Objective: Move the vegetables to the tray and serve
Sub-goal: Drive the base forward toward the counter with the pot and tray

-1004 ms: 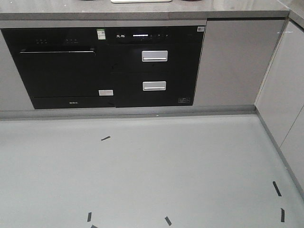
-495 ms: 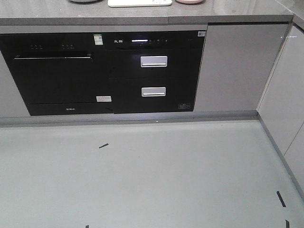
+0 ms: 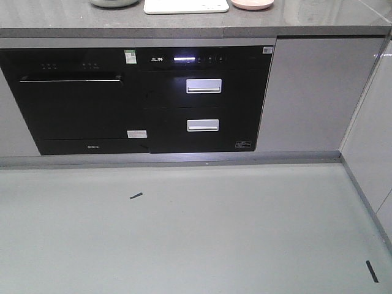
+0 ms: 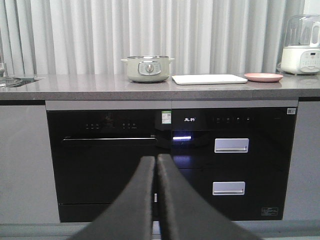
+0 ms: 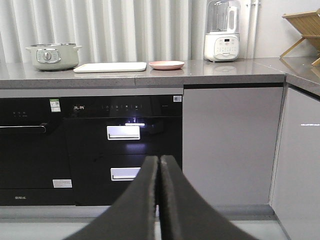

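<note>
Counter (image 4: 100, 82): stood across open floor, well apart from both arms; judged out of reach.
Tray (image 4: 209, 79): lay flat on the counter, set out as the landing spot.
Pot (image 4: 148, 68): stood just beside the tray; contents hidden.
Pink plate (image 4: 263, 77): rested near the tray's other end.
Left gripper (image 4: 156, 159): fingers pressed together, empty, tucked for travel.
Right gripper (image 5: 159, 159): likewise pressed together, empty.
Vegetables: seen in no view; possibly inside the pot.
</note>
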Available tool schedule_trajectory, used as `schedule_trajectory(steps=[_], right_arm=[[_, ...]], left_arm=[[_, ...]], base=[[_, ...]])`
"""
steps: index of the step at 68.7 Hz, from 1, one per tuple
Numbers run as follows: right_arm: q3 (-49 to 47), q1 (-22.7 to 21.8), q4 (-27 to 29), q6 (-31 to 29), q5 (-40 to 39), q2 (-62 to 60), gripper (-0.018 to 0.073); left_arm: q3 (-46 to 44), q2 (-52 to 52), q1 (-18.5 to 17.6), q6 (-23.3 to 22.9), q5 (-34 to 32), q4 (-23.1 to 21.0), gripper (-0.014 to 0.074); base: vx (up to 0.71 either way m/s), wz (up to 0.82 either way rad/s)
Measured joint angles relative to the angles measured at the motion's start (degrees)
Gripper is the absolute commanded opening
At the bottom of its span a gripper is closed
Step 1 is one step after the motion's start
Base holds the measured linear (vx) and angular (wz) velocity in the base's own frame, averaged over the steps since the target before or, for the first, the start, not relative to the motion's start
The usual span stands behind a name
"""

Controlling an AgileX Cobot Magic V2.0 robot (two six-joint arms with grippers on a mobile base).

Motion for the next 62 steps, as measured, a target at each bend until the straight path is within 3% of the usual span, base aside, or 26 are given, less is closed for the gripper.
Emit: schedule_trajectory(steps=[62], right_arm=[[0.0,0.0,0.0,0.0,0.0,0.0,-0.0004]], left_arm=[[0.0,0.0,0.0,0.0,0.0,0.0,-0.0006]], base=[[0.08,0.00]])
